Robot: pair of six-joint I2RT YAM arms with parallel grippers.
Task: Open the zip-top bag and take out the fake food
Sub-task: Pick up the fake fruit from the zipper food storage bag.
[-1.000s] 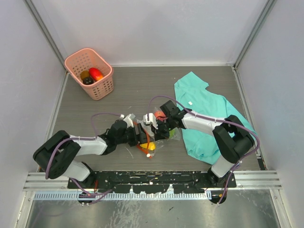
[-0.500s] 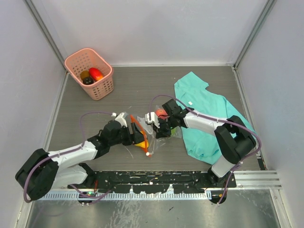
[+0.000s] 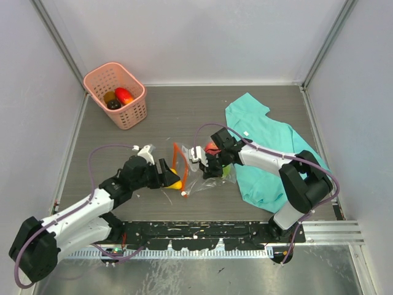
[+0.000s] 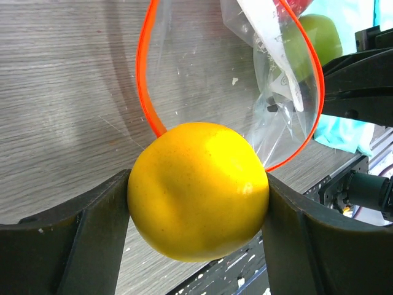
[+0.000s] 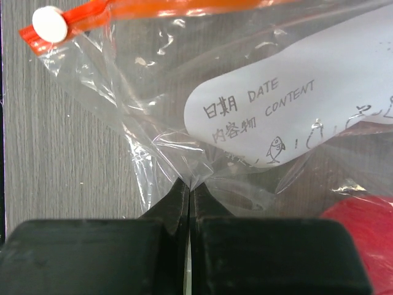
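The left gripper point(image 3: 173, 178) has pulled back leftward from the mouth of the zip-top bag point(image 4: 215, 80), where it was buried a second ago, and the bag's red-orange zip strip point(image 4: 142, 67) now stands up in an open loop. The gripper's two dark fingers are clamped on either side of a glossy yellow fruit point(image 4: 198, 190), held just beside the near edge of that loop; whether fruit and strip touch cannot be told. The right gripper point(image 5: 188, 196) has its fingers pressed together on a pinch of the bag's clear, crinkled plastic, just below the whitish label point(image 5: 282, 117) printed with "DATE" and "CONTENT" and with Chinese characters. The small white slider point(image 5: 50, 23) sits at the end of the strip, away from the pinch. The bag lies on the grey wood-grain table point(image 3: 172, 117) between the two arms, near the middle of the front edge, its far side next to the teal cloth point(image 3: 270, 153) spread out on the right. A red fruit point(image 5: 353, 221) and a green fruit point(image 4: 313, 40) are seen through the plastic at the bag's closed end, close to the right gripper. At the table's far left corner stands a pink basket point(image 3: 101, 83) holding a red-orange piece point(image 3: 124, 95) and darker pieces point(image 3: 112, 101), well apart from the bag.
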